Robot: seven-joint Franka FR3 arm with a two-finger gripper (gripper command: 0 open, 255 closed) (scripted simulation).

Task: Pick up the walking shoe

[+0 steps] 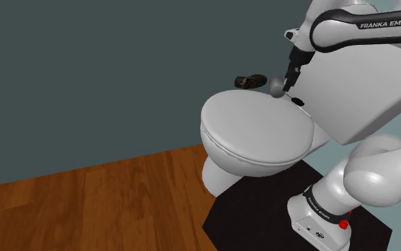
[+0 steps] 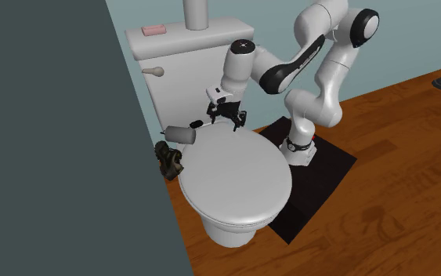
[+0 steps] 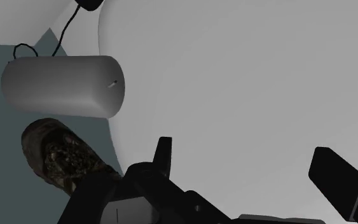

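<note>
The shoe (image 1: 248, 82) (image 2: 169, 159) (image 3: 60, 156) is dark brown and mottled. It sits at the far edge of the closed toilet lid (image 1: 256, 132) (image 2: 234, 176) (image 3: 247, 83), squeezed between the toilet and the dark teal wall (image 1: 85, 78); I cannot tell what it rests on. Just beside it lies a grey cylinder (image 1: 275, 86) (image 2: 182, 135) (image 3: 63, 86), with a thin black cord running from it to a small black piece (image 1: 298, 102) (image 3: 88, 4). The gripper (image 1: 289, 80) (image 2: 228, 118) (image 3: 250, 165) hangs over the lid near the tank (image 2: 187, 47), close to the cylinder and apart from the shoe. Its fingers (image 3: 165, 156) stand wide apart and hold nothing. The arm's upper link reads "FRANKA EMIKA" (image 1: 387, 23) in white. A band at the arm's base (image 1: 320, 207) also carries writing, too small to read.
</note>
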